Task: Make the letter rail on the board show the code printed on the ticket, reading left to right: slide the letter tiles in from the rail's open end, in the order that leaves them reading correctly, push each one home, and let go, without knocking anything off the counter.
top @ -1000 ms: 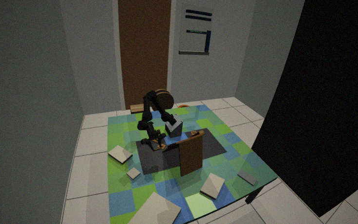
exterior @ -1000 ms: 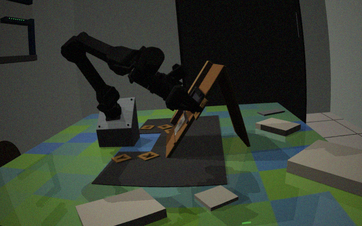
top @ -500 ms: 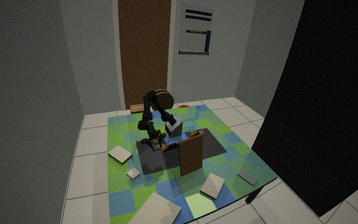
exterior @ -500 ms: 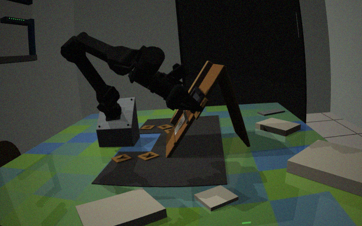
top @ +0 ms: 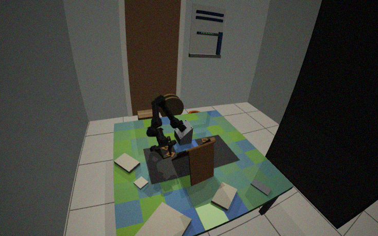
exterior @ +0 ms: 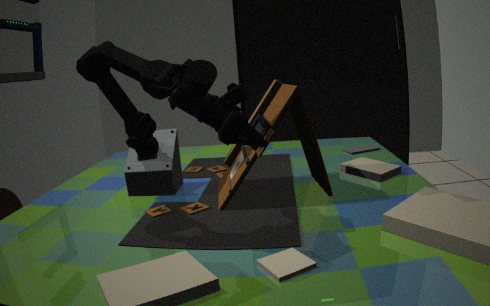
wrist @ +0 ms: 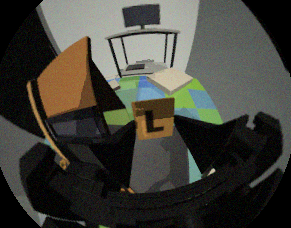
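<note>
My gripper (exterior: pixel 247 133) (wrist: pixel 155 121) is shut on an orange tile (wrist: pixel 153 118) marked L. It holds the tile in the air to the side of the tilted orange board (exterior: pixel 277 103) (wrist: pixel 65 82), about halfway up. The board's dark letter rail (exterior: pixel 261 125) (wrist: pixel 79 126) runs along its face, with a white ticket (exterior: pixel 236 170) lower down. In the top view only the board's brown back (top: pixel 201 165) shows. Two loose tiles (exterior: pixel 158 210) (exterior: pixel 194 207) lie on the dark mat (exterior: pixel 220 228) (top: pixel 160 173) in front of the board. Two more tiles (exterior: pixel 193 168) (exterior: pixel 216 168) lie beside the arm's grey base block (exterior: pixel 151 171) (top: pixel 184 135).
Flat beige blocks (exterior: pixel 158 277) (exterior: pixel 286 262) (exterior: pixel 448 220) (exterior: pixel 370 167) lie around the mat on the green and blue counter. A thin grey slab (exterior: pixel 360 149) (top: pixel 260 186) lies near the counter's edge. A stand with a dark screen shows beyond the counter in the wrist view.
</note>
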Controlling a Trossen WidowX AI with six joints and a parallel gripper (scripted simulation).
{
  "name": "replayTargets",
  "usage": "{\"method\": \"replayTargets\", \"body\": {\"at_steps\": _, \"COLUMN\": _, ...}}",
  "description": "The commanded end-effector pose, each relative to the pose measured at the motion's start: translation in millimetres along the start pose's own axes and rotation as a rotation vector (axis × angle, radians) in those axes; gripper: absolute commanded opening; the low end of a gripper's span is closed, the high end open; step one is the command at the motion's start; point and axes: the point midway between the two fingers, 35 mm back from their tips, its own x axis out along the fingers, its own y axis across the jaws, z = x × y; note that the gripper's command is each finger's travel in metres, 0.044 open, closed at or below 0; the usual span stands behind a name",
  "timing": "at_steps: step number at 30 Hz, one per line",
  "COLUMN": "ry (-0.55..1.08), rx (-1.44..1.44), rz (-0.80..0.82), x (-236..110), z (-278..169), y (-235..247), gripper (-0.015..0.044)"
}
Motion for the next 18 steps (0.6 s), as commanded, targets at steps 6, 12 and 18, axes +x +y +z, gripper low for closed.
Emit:
{"method": "replayTargets", "body": {"at_steps": 6, "ry": 0.006, "rx": 0.004, "rz": 0.000, "x": 1.1, "z": -2.8, "y": 6.1, "gripper": 0.0000}}
{"method": "replayTargets", "body": {"at_steps": 12, "ry": 0.006, "rx": 0.004, "rz": 0.000, "x": 1.4, "z": -3.0, "y": 9.0, "gripper": 0.0000}}
{"method": "replayTargets", "body": {"at_steps": 18, "ry": 0.006, "rx": 0.004, "rz": 0.000, "x": 1.5, "z": -3.1, "y": 12.0, "gripper": 0.0000}}
